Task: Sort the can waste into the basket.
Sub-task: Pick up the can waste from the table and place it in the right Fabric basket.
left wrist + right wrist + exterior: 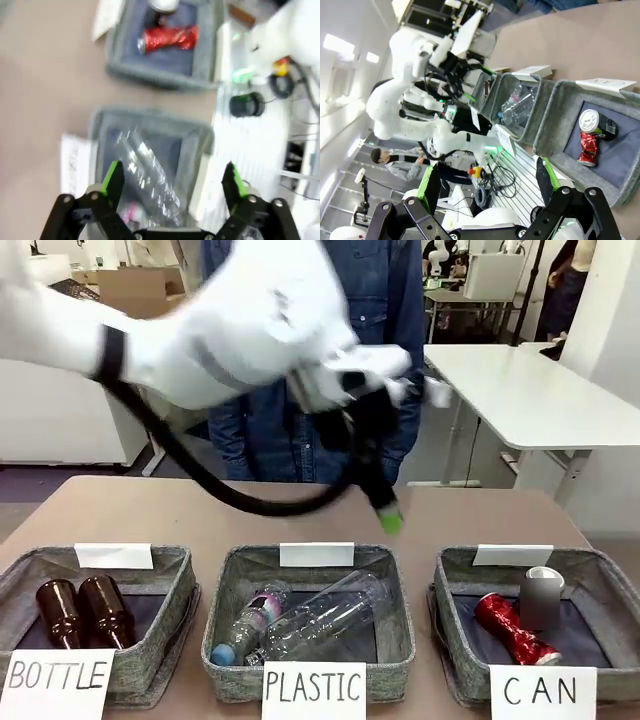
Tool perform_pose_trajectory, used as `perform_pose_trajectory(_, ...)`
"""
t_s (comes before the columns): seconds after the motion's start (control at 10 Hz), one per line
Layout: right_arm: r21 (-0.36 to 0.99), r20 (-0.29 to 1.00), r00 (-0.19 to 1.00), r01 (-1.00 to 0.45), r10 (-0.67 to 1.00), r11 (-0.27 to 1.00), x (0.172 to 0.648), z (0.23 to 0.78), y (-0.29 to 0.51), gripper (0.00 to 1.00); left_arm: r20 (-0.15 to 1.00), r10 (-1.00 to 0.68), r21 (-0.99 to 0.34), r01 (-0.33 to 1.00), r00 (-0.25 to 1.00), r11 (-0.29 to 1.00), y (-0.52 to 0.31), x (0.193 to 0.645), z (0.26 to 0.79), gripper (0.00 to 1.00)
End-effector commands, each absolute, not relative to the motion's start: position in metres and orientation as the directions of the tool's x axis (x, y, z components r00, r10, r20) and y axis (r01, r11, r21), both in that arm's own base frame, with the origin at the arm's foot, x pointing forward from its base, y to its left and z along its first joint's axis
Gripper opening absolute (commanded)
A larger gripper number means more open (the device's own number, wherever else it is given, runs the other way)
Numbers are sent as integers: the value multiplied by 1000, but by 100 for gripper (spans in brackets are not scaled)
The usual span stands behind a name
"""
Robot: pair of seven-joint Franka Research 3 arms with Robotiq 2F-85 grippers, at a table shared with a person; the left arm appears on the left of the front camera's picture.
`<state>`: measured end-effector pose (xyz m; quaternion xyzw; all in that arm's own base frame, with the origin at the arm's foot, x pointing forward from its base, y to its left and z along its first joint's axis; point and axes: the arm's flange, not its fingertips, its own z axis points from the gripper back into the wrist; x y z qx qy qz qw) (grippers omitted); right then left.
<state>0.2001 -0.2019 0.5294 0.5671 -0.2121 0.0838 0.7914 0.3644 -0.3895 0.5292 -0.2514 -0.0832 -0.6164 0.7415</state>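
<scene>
The grey basket signed "CAN" point(452, 570) stands at the table's front right. Inside it a crushed red can point(515, 628) lies flat, and a dark can point(541, 598) with a silver top stands beside it. My left gripper point(385, 512), blurred by motion, hangs above the table behind the middle basket. In the left wrist view the left gripper point(172, 180) is open and holds nothing, with the red can point(167, 37) farther off in the CAN basket point(150, 77). My right gripper point(487, 182) is open and bare, away from the CAN basket point(555, 120), dark can point(597, 124) and red can point(587, 148).
The middle basket signed "PLASTIC" point(225, 640) holds clear plastic bottles point(320, 615). The left basket signed "BOTTLE" point(170, 630) holds two brown glass bottles point(85, 610). A person in a blue denim jacket point(400, 300) stands at the far side. Bare table lies behind the baskets.
</scene>
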Motion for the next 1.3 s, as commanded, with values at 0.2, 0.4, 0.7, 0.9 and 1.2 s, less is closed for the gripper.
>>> perform_pose_trajectory(0.2,823,465,880,-471,100,317,233,555,-127,100,340,-481,-681,564,808,466,-184,395,548,100)
perform_pose_trajectory(0.4,870,419,881,-458,218,180,260,551,-40,100,311,-183,-805,361,933,472,-93,376,543,100)
perform_pose_trajectory(0.7,884,406,871,-451,276,124,269,538,42,100,214,120,-952,179,969,248,-15,346,521,100)
perform_pose_trajectory(0.9,885,397,902,-426,171,189,272,537,58,100,193,213,-973,160,958,165,10,336,495,100)
perform_pose_trajectory(1.2,883,403,874,-449,270,138,274,532,53,100,164,151,-971,132,975,200,18,343,502,100)
